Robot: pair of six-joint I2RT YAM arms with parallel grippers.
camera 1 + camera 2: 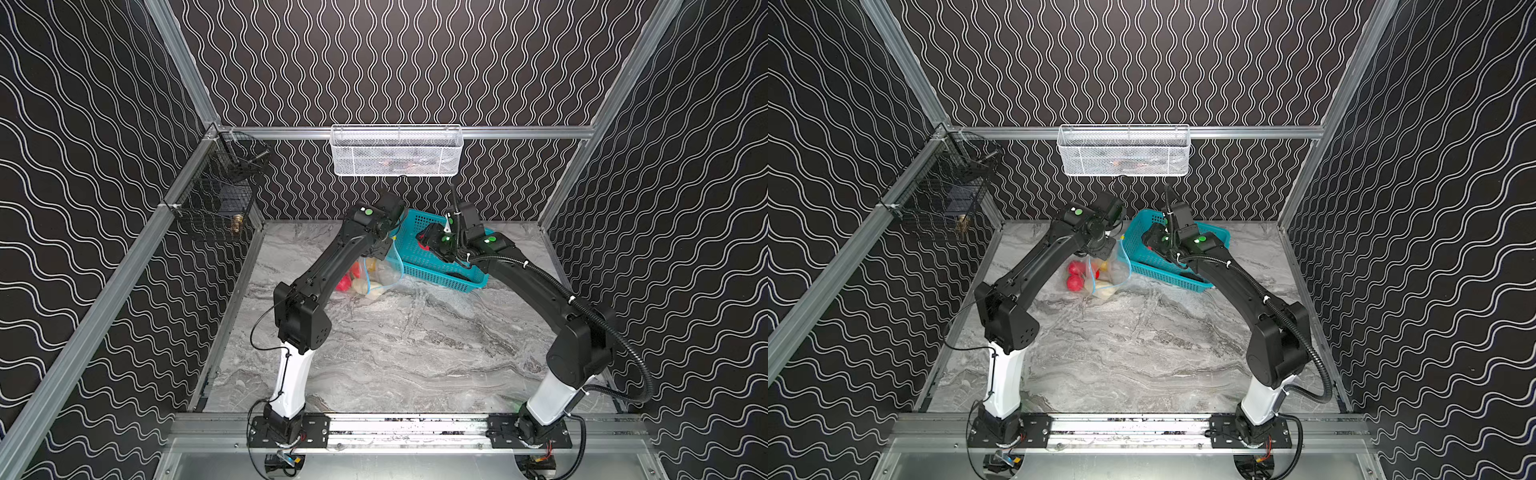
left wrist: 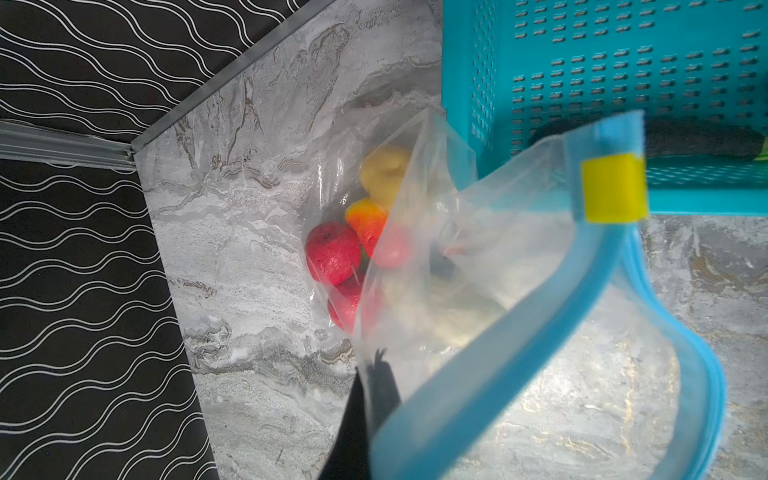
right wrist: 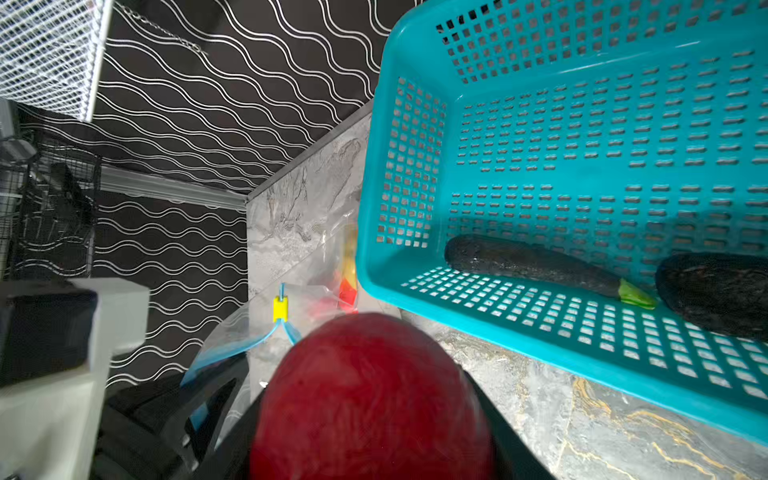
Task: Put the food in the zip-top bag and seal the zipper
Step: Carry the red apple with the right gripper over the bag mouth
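Just beside the teal basket (image 3: 540,345), left gripper (image 1: 1100,250) is clamped tight on the zip-top bag (image 2: 457,257) at its zipper (image 2: 478,353), mouth propped open. Right gripper (image 1: 432,245), above the basket, holds red fruit (image 3: 372,399). Centre over the mouth, release low, don't knock the lip. Dark one (image 3: 528,259) lies in the basket.

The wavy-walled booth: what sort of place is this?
Probably a robot test cell, not a kitchen: two arms bolted to a rail, patterned walls framed in aluminium around a marble-look table, toy food in a zip-top bag.
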